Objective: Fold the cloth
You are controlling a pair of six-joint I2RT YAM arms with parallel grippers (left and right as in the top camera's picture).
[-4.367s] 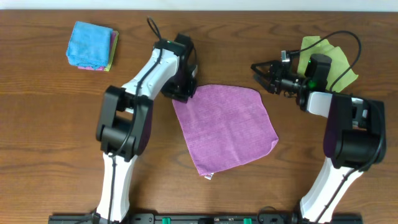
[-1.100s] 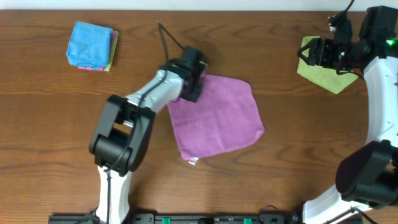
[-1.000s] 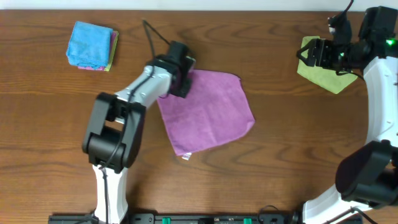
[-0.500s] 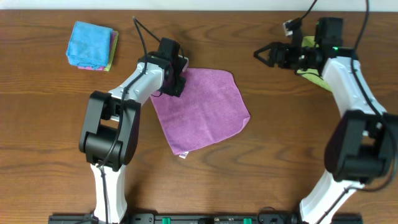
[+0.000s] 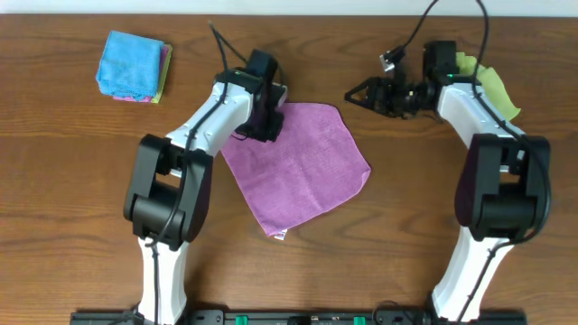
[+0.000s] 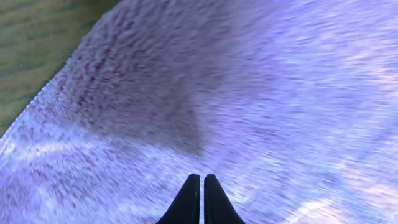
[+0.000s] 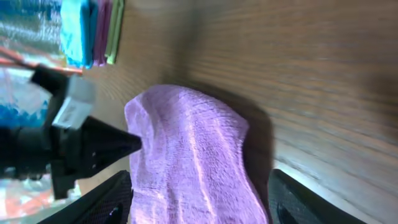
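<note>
While the left gripper (image 5: 265, 116) presses, shut and empty, near the 11 o'clock corner of the purple cloth (image 5: 298, 167), the right gripper (image 5: 355, 90) has swung off the green cloth (image 5: 498, 88) to the 1 o'clock corner, jaws spread, holding nothing. Pinch likely next; fold not begun. Purple cloth lies flat mid-table. Count: one purple cloth, one green cloth, one folded stack (image 5: 134, 65) at 10 o'clock, two grippers.

Stack of folded cloths (image 5: 134, 65), blue over pink and yellow-green: far-left corner of brown wooden surface (image 5: 72, 199). Loose yellow-green cloth (image 5: 495, 86): far edge, toward right corner.
</note>
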